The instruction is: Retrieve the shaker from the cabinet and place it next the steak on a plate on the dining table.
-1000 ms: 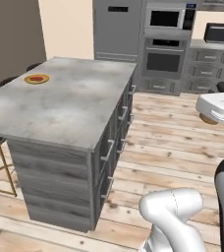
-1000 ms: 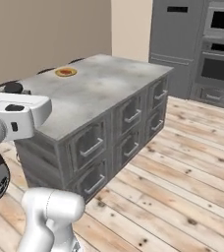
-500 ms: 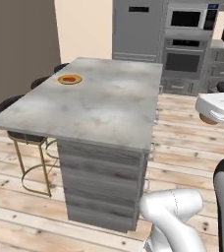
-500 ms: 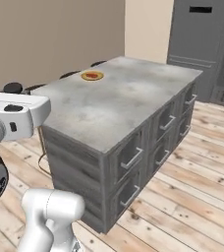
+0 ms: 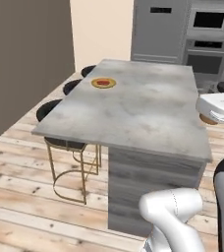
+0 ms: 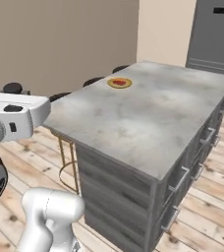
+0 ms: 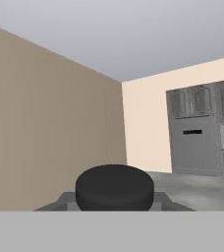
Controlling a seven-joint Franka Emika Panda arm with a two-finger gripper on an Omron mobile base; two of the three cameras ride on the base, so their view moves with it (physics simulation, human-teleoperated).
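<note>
My gripper (image 7: 114, 203) is shut on the shaker, whose dark cap (image 7: 114, 188) rises at the bottom of the hand view. In the left base view the white hand (image 5: 223, 105) hangs over the right edge of the dining table (image 5: 148, 115), and the orange-brown shaker (image 5: 208, 119) peeks out beneath it. The yellow plate (image 5: 103, 83) lies far off near the table's back left, with the red steak (image 5: 102, 81) on it. From the right base view the hand (image 6: 15, 112) is at the left, well short of the plate (image 6: 119, 83) and steak (image 6: 119, 81). The cabinet is out of view.
Black stools on gold legs (image 5: 67, 147) stand along the table's left side, by a brown wall (image 5: 20, 59). Drawers with silver handles (image 6: 180, 179) line its right side. A grey fridge (image 5: 158, 29) and wall ovens (image 5: 210, 39) stand behind. Wood floor lies all around.
The whole picture has shifted: the base has swung round the table's near end, so the stools have come more fully into sight. The hand keeps its pose and grip.
</note>
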